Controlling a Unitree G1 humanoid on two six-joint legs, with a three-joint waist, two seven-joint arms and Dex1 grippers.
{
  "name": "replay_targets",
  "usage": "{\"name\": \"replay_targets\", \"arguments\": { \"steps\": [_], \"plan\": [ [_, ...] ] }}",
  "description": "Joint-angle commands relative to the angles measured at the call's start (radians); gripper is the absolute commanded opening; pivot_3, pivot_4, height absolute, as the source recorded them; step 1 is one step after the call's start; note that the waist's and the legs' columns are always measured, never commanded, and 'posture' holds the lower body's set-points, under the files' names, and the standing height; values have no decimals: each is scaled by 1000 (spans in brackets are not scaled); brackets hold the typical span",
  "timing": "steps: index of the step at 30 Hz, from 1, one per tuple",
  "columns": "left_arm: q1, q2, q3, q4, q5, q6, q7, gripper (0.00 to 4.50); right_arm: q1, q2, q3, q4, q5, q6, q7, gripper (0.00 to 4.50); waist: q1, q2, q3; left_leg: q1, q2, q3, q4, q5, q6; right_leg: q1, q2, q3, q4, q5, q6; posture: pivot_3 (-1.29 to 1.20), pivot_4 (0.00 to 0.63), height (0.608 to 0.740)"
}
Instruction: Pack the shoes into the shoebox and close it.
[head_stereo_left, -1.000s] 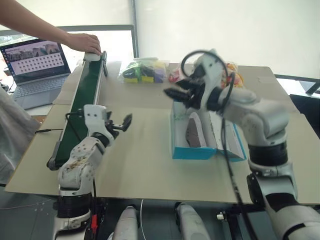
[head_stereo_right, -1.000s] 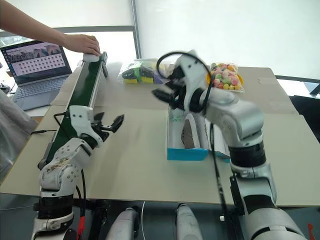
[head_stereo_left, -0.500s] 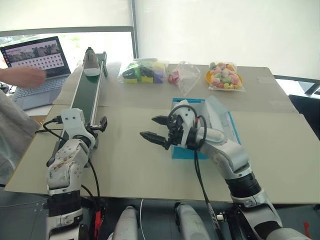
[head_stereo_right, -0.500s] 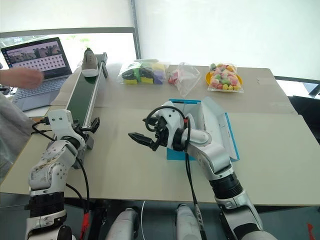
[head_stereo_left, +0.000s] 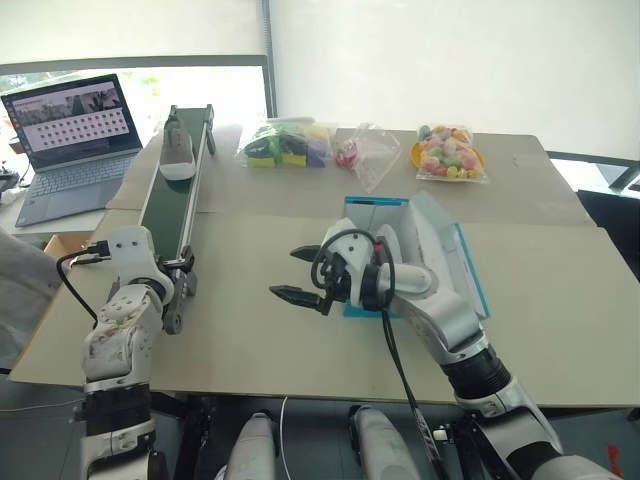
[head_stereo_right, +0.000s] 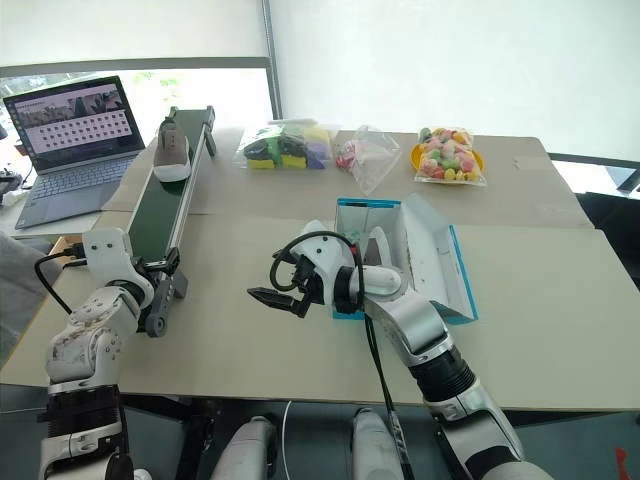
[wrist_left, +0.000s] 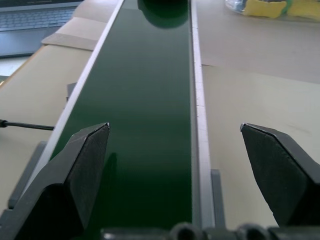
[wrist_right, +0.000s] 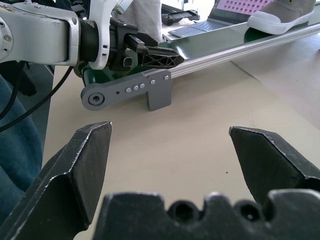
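Observation:
One grey shoe (head_stereo_left: 178, 148) with a pale sole lies on the far part of the green conveyor belt (head_stereo_left: 172, 205). The blue shoebox (head_stereo_left: 376, 205) stands open at mid-table, its lid folded out to the right. My right arm hides much of its inside. My right gripper (head_stereo_left: 290, 273) is open and empty, hovering low over the table just left of the box and pointing left. My left gripper (wrist_left: 175, 135) is open at the belt's near end, its fingers spread over the belt's width with nothing between them.
An open laptop (head_stereo_left: 70, 120) sits far left beside the belt. Clear snack bags (head_stereo_left: 290, 143) and a plate of sweets (head_stereo_left: 447, 150) line the back of the table. A person's clothing (head_stereo_left: 20, 300) shows at the left edge.
The person's hand left the shoe on the belt and withdrew. My right gripper came down from above the box to its left. My left gripper shifted left to the belt's near end.

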Motion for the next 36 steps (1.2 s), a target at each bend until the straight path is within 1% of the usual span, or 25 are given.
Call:
{"name": "replay_targets", "arguments": {
  "steps": [1,20,27,33,35,36],
  "plan": [
    [-5,6,10,-17,6,0,-5,4500,-19,14,-23,-22,1,6,-5,4449,0,0,0,0,0,0,0,0,0,0,0,0,0,0,0,0,150,740],
    [-21,2,1,4,40,-1,14,4500,-5,46,-46,-34,17,49,-32,4449,0,0,0,0,0,0,0,0,0,0,0,0,1,0,0,0,150,740],
    [-46,-8,16,48,67,3,75,4500,-1,49,-58,-49,22,64,-38,4449,1,-1,0,0,0,0,0,0,0,0,0,0,1,0,0,0,150,740],
    [-72,-23,-4,81,79,1,81,4500,2,56,-65,-58,22,75,-47,4449,1,-1,-1,1,0,0,0,0,0,0,0,0,1,0,0,0,150,740],
    [-75,-36,2,85,65,-16,71,3981,3,56,-68,-62,20,78,-51,4500,1,-1,-1,1,0,0,0,0,0,0,0,0,1,0,0,0,150,740],
    [-76,-39,1,84,61,-23,64,3800,3,55,-70,-64,19,79,-54,4500,2,-1,-1,1,0,0,0,0,0,0,0,0,1,0,0,0,150,740]
  ]
}}
